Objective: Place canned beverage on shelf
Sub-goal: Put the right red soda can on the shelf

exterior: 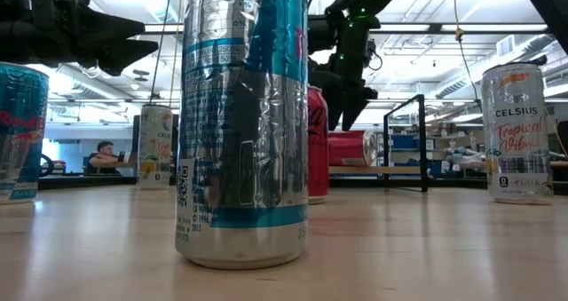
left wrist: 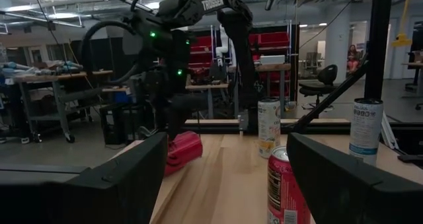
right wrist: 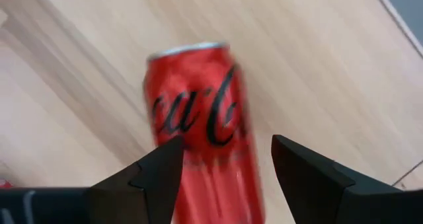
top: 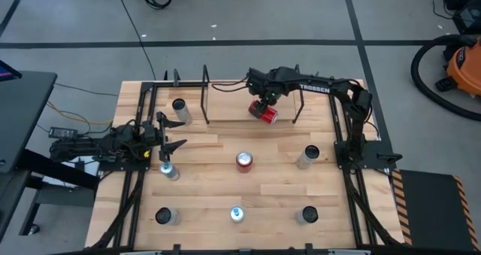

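High view, front edge first: three cans stood in a row on the surface [top: 210, 146], a left one [top: 165, 216], a blue-topped one [top: 237, 214] and a right one [top: 308, 214]. Behind them stood a second row: a silver can [top: 170, 171], a red-topped can [top: 244, 161] at the middle and a pale can [top: 308, 156]. Just behind the silver can, at the surface's left side, the left end effector [top: 177, 135] hovered released, its fingers spread wide with nothing between them. Farther back stood the shelf [top: 205, 97], with a grey can [top: 180, 110] upright at its left end. The Coke can [top: 264, 113] lay on its side toward the shelf's right end, on the wood board. The right end effector [top: 263, 103] hung right over it, pointing down; in the right wrist view its fingers [right wrist: 158, 171] stood apart and released, with the Coke can lying beyond the gap rather than gripped. In the low view the tips ended just above the lying can, and a person [exterior: 106, 156] sat in the room beyond.
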`<state>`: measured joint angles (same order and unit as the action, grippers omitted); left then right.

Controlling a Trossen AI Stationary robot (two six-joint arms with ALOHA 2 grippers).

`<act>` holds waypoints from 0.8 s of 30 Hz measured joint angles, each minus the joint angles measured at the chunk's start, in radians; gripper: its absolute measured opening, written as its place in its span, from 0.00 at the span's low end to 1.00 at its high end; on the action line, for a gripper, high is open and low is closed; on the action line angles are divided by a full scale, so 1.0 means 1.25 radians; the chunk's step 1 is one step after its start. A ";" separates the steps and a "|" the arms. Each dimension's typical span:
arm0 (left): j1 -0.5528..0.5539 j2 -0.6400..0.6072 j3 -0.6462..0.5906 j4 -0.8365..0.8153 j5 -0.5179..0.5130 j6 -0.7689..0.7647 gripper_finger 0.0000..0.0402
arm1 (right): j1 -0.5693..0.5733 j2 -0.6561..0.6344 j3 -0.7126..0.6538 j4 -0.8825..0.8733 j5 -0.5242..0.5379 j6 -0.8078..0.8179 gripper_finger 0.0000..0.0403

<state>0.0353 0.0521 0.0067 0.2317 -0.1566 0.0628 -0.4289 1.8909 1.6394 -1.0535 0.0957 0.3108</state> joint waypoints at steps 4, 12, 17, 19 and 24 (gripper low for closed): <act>0.000 0.000 0.000 0.000 0.000 0.021 0.79 | -0.011 0.000 0.001 0.025 0.001 0.000 0.59; 0.000 0.000 0.000 0.000 0.000 0.023 0.79 | -0.015 0.000 0.001 0.022 0.004 -0.019 0.59; 0.000 0.000 0.000 0.000 0.000 0.022 0.79 | -0.015 0.000 0.002 0.022 -0.002 -0.026 0.59; 0.000 0.000 0.000 0.000 0.000 0.022 0.79 | -0.015 0.000 0.002 0.022 -0.007 -0.036 0.59; 0.000 0.000 0.000 0.000 0.000 0.021 0.79 | -0.015 0.000 0.002 0.018 -0.009 -0.042 0.59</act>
<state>0.0357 0.0521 0.0067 0.2321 -0.1566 0.0894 -0.4477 1.8904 1.6421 -1.0310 0.0849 0.2584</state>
